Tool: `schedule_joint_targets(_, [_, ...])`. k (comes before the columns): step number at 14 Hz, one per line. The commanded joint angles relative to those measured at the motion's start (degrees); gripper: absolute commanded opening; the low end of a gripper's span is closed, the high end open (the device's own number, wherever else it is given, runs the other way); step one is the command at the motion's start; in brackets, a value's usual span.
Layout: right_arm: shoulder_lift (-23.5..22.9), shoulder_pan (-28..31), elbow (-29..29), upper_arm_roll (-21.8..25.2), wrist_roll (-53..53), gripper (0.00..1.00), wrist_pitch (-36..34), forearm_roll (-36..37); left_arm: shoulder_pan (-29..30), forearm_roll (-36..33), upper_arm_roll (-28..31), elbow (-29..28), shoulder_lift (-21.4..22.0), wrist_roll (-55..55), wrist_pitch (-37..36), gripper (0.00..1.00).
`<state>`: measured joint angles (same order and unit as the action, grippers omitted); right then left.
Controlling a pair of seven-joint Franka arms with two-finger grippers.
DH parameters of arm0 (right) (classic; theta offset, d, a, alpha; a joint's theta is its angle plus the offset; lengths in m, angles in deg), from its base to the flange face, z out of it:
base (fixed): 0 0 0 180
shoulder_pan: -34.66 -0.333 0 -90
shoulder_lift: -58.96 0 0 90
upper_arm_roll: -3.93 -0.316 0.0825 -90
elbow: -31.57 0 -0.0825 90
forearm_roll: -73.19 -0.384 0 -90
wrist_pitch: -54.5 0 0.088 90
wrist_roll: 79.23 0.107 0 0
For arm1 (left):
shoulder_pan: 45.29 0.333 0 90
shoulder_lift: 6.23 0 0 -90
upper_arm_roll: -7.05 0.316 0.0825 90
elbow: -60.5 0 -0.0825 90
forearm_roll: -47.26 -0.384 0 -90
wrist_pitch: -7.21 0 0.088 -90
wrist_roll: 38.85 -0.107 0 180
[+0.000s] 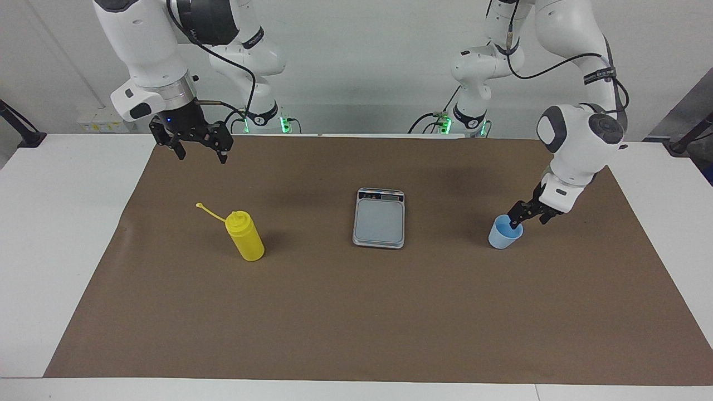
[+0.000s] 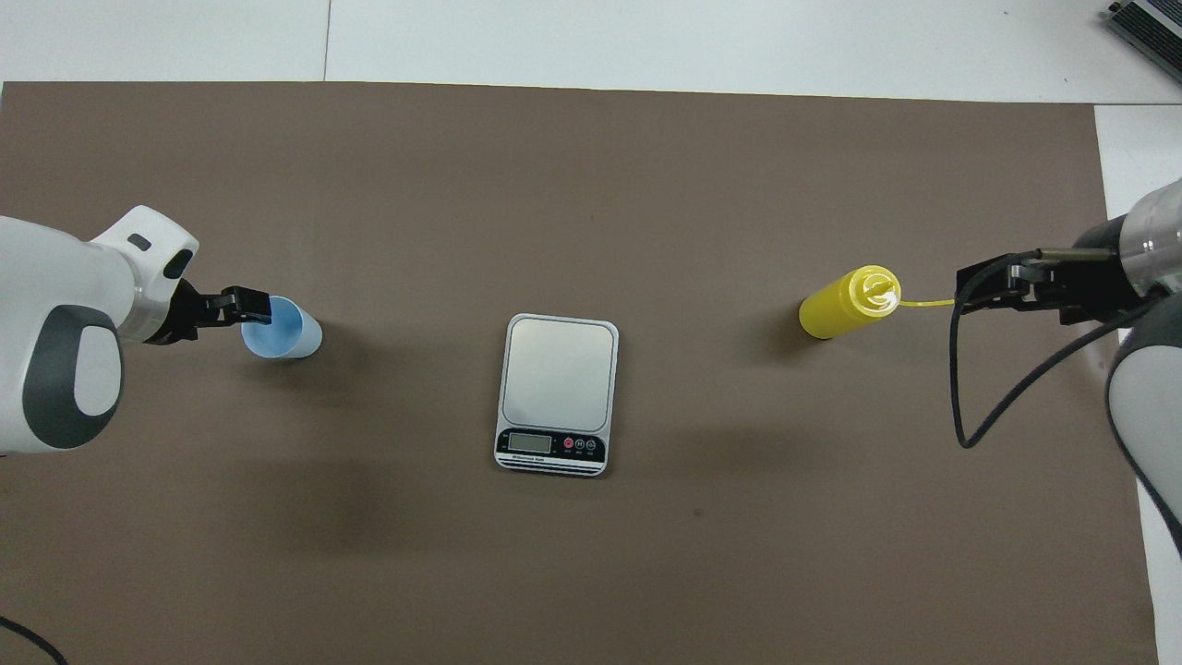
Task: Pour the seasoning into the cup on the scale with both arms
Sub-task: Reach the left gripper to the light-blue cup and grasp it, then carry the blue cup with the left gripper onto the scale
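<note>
The yellow seasoning bottle (image 1: pixel 246 239) (image 2: pixel 845 305) stands upright on the mat toward the right arm's end, its cap strap (image 1: pixel 209 210) sticking out toward the robots. My right gripper (image 1: pixel 201 157) (image 2: pixel 962 291) hangs open and empty in the air beside the bottle, over the mat. The silver-grey scale (image 1: pixel 380 220) (image 2: pixel 559 374) lies bare at the middle. The pale blue cup (image 1: pixel 504 236) (image 2: pixel 286 332) stands on the mat toward the left arm's end. My left gripper (image 1: pixel 528 221) (image 2: pixel 254 309) is low at the cup's rim, open, one finger dipping inside the cup and the other outside.
A brown mat (image 1: pixel 356 323) (image 2: pixel 591 185) covers most of the white table (image 1: pixel 55 223). The bottle, scale and cup stand in a row across it, well apart. A black cable (image 2: pixel 1007 397) hangs from the right arm.
</note>
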<state>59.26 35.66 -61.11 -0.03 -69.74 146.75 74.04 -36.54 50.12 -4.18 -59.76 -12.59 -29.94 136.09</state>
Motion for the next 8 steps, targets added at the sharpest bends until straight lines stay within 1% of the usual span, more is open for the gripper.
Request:
schedule_joint_targets(1, [0.67, 0.58, -0.4, -0.18, 0.09, 1.0, 0.3, -0.84, -0.83, 0.74, 0.51, -1.29, -0.32, 0.94, 2.17, 1.0])
schedule_joint_targets(3, [0.67, 0.5, -0.4, -0.18, 0.0, 1.0, 0.21, -0.84, -0.74, 0.74, 0.51, -1.47, -1.11, 0.94, 2.51, 1.0])
schedule_joint_targets(4, [0.67, 0.5, -0.4, -0.18, 0.0, 1.0, 0.21, -0.84, -0.83, 0.83, 0.51, -1.47, -1.38, 1.11, 2.95, 0.86])
schedule_joint_targets(5, [0.67, 0.5, -0.4, -0.18, 0.0, 1.0, 0.3, -0.76, -0.83, 0.74, 0.51, -1.64, -1.99, 1.03, 3.22, 0.62])
schedule_joint_targets(6, [0.58, 0.32, -0.31, -0.26, 0.0, 1.0, 0.56, -0.76, -0.92, 0.74, 0.51, -1.82, -2.0, 1.02, 3.22, 0.36])
schedule_joint_targets(7, [0.67, -0.03, -0.31, -0.26, 0.09, 1.0, 0.73, -0.84, -0.83, 0.65, 0.51, -1.82, -2.08, 0.33, 3.05, 0.0])
schedule_joint_targets(8, [0.67, -0.12, -0.4, -0.26, 0.0, 1.0, 0.65, -0.84, -0.92, 0.56, 0.51, -1.82, -2.08, 0.06, 3.04, 0.0])
